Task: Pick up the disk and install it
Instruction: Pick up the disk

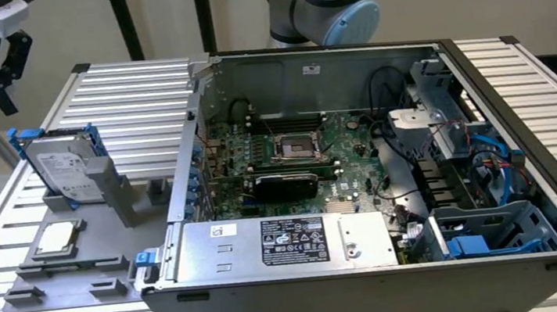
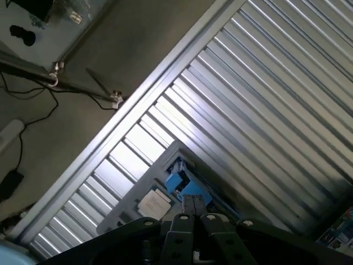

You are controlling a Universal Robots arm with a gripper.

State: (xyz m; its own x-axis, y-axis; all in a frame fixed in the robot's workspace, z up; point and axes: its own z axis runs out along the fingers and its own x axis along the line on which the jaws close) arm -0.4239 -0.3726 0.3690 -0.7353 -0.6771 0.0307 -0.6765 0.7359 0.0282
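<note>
The gripper hung in the air above the slatted aluminium table near its edge at the exterior view's left, its black fingers pointing down and holding nothing. In the wrist view the gripper showed its two fingertips pressed flat together, so it was closed and empty. The disk stood upright on its edge in a slot of the grey fixture, below the gripper and a little toward the exterior view's right, well apart from the fingertips with open air between them. Its white label faced the exterior camera and its blue carrier frame ran up the edges. From the wrist camera the disk was seen edge-on from above, close to the line of the closed fingertips, with mainly the blue plastic of its carrier showing. A square silver processor chip lay flat on the same fixture, just beside the foot of the disk and nearer the camera; the wrist view showed this chip next to the blue carrier. At the exterior view's right the open computer case lay on the table, with its motherboard, its power supply and a blue drive cage exposed.
</note>
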